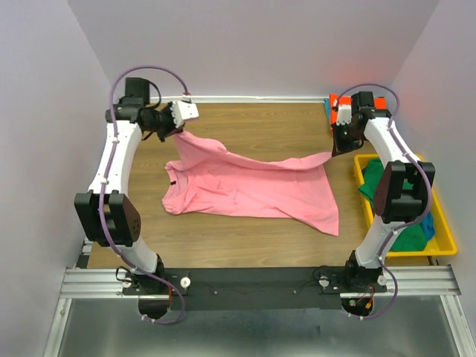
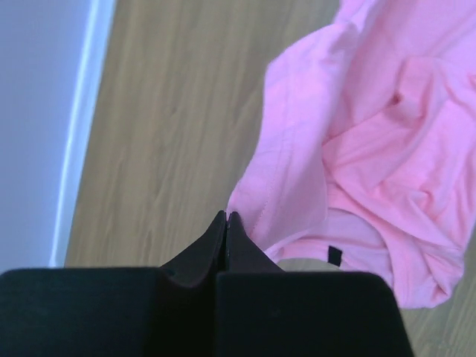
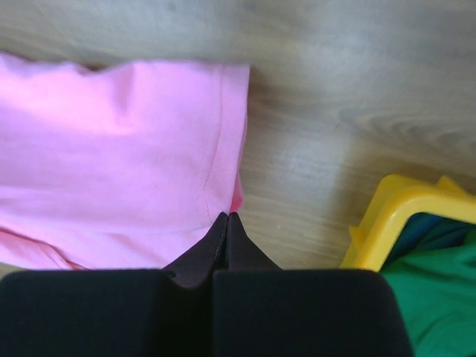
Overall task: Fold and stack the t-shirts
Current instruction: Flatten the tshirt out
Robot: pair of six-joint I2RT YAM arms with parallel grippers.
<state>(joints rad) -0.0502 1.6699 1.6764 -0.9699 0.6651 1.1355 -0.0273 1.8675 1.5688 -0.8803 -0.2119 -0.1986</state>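
Left claw (image 2: 225,217) and right claw (image 3: 225,217) each pinch one pink t-shirt (image 1: 253,190) (one green t-shirt (image 3: 439,290) in bin (image 3: 379,223)).

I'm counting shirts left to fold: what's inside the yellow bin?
In the yellow bin, a green t-shirt and blue cloth show. The right arm covers part of it, and anything beneath them is hidden.

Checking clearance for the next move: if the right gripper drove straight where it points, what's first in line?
The right gripper is shut on the pink t-shirt hem, so that comes first; behind it is the wooden table, depth unclear. The yellow bin sits off to the side.
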